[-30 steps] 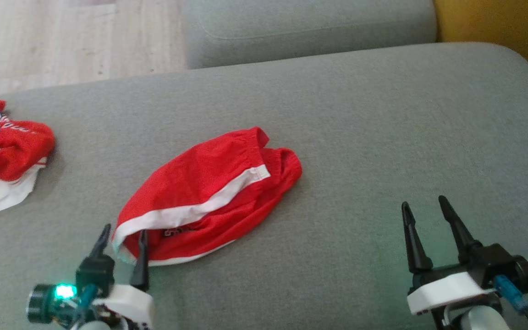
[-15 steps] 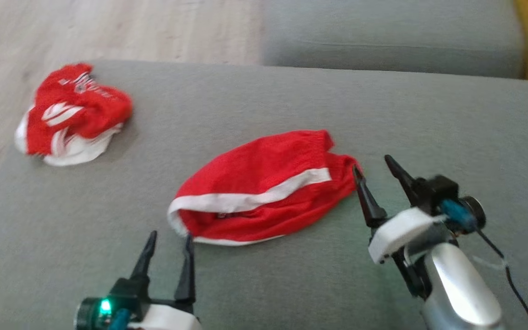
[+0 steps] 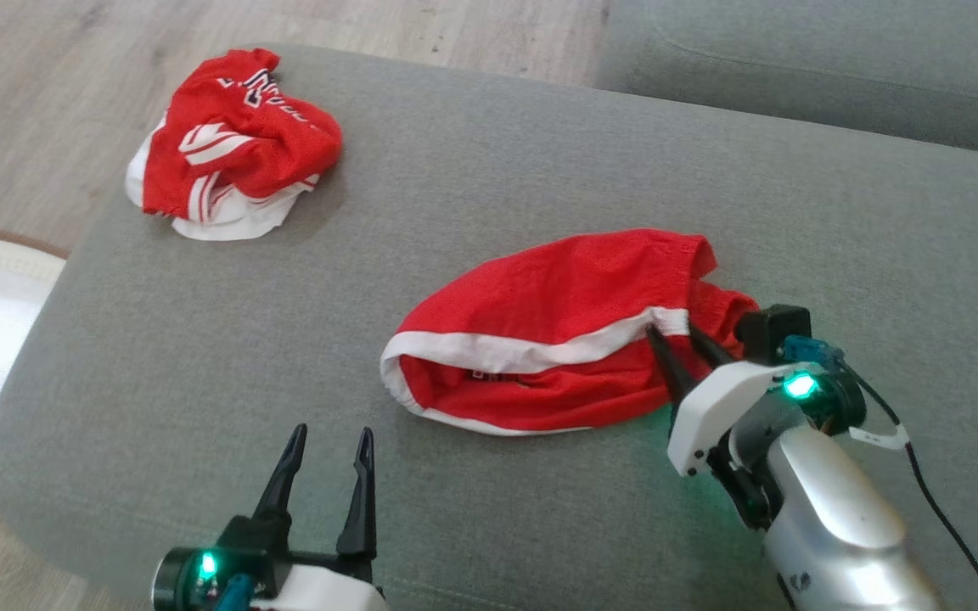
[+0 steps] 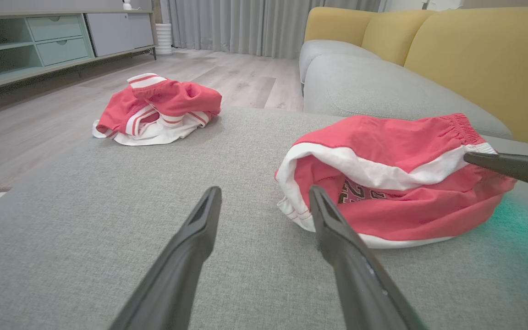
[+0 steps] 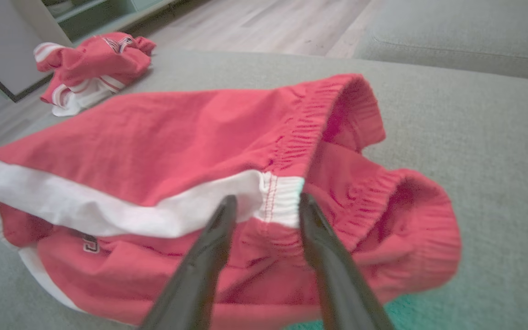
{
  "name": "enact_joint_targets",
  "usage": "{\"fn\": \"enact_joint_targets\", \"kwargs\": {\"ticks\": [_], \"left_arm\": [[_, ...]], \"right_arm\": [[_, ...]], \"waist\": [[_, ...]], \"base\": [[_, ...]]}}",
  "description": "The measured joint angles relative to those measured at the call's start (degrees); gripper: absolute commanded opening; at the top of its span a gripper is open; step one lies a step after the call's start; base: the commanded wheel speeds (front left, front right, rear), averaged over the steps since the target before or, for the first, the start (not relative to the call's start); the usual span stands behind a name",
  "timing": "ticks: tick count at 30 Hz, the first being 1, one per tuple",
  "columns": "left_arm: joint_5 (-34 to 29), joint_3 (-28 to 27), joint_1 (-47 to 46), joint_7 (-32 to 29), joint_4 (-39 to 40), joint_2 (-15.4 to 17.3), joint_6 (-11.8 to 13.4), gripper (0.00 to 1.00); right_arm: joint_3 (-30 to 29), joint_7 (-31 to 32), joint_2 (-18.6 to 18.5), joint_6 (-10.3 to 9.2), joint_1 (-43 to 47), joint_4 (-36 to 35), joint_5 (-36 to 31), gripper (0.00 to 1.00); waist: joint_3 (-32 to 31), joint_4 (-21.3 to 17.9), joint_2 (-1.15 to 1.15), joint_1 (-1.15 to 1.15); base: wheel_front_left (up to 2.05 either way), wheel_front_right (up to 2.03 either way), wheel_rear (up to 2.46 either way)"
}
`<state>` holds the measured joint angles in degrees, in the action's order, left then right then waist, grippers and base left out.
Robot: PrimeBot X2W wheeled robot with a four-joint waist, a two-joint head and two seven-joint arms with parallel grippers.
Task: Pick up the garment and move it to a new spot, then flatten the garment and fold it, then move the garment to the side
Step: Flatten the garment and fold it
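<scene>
So your right gripper was the one at the business end here. Its fingers were spread, with the tips straddling the spot where the white stripe ran into the waistband. Nothing was clamped, and I couldn't tell whether the tips were touching cloth or just hovering over it. The shorts lay right in front of that gripper and stretched away to its left, flat-ish on the grey cushion, with the bunched elastic end closest to it.

Your left gripper was spread too, holding nothing. It sat just short of the other end of the shorts, with the open leg hem a bit ahead of it and off to its right, close but apart.

The bit that matters for the pick: the long axis of the shorts ran pretty much from one gripper to the other, waistband at the right, hem toward the left. The right arm was clearly the nearer one, already lined up on the waistband. I'd guess closing there would get you a decent bite for the move, though one pinch on a corner would probably let the rest dangle and twist.

The second red and white pile sat well beyond the left gripper, well out of the way.
</scene>
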<state>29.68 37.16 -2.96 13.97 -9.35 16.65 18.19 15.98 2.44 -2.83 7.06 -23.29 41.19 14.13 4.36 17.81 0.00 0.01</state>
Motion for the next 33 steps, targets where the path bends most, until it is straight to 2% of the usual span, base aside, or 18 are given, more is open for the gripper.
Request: {"fn": "enact_joint_targets", "kwargs": {"ticks": [1, 10, 14, 20, 26, 30, 31, 32, 33], "left_arm": [[0.0, -0.16, 0.0, 0.08, 0.03, -0.03, 0.05, 1.0], [-0.42, -1.92, 0.03, 0.26, 0.25, -0.71, 0.03, 1.0], [-0.43, -2.11, 0.1, 0.31, 0.25, -0.83, -0.04, 1.0], [-0.53, -2.43, 1.09, 0.32, 0.14, -1.1, -0.55, 1.0], [-1.02, -3.16, 1.0, 0.32, -0.19, -1.64, -1.14, 1.0], [-1.12, -3.61, 1.0, 0.32, -1.24, -2.22, -2.1, 1.0], [-1.12, -3.66, 1.0, 0.32, -1.42, -2.4, -2.14, 1.0], [-1.12, -3.72, 1.0, 0.32, -1.58, -2.57, -2.18, 1.0], [-1.13, -3.76, 1.01, 0.32, -1.66, -2.68, -2.52, 1.0]], "right_arm": [[0.52, -0.41, 0.0, 0.0, -0.44, 0.34, 0.73, 0.0], [0.19, -4.66, -0.04, 0.0, -1.83, -0.3, 4.39, 0.0], [-3.71, -4.89, -0.04, 0.0, 0.79, -3.27, 4.82, 0.0], [-9.85, -3.37, -0.02, 0.0, 10.22, -9.33, 2.96, 0.0], [-14.25, -1.36, 0.07, 0.0, 13.19, -14.82, 0.76, 0.0], [-15.21, -0.74, 0.11, 0.0, 15.5, -17.15, 0.41, 0.0], [-15.27, -0.75, 0.16, 0.0, 16.23, -17.6, 0.37, 0.37], [-15.3, -0.77, 0.16, 0.0, 16.9, -17.95, 0.05, 0.84], [-15.33, -1.02, 0.18, 0.0, 17.56, -18.34, -0.29, 0.84]], "waist": [[0.08, -0.27, 0.0, 0.0], [0.32, -4.8, 0.0, 0.0], [-0.01, -7.21, 0.0, -0.01], [-0.07, -10.0, 0.0, -0.01], [0.9, -10.74, 0.0, -0.01], [0.92, -10.66, 0.0, -0.01], [0.81, -10.67, 0.0, -0.01], [0.63, -10.69, 0.0, -0.01], [0.39, -10.72, 0.0, -0.01]], "base": [[0.0, 0.0, 0.0], [0.0, 0.0, 0.0], [0.0, 0.0, 0.0], [0.0, 0.0, 0.0], [0.0, 0.0, 0.0], [0.0, 0.0, 0.0], [0.0, 0.0, 0.0], [0.0, 0.0, 0.0], [0.0, 0.0, 0.0]]}}
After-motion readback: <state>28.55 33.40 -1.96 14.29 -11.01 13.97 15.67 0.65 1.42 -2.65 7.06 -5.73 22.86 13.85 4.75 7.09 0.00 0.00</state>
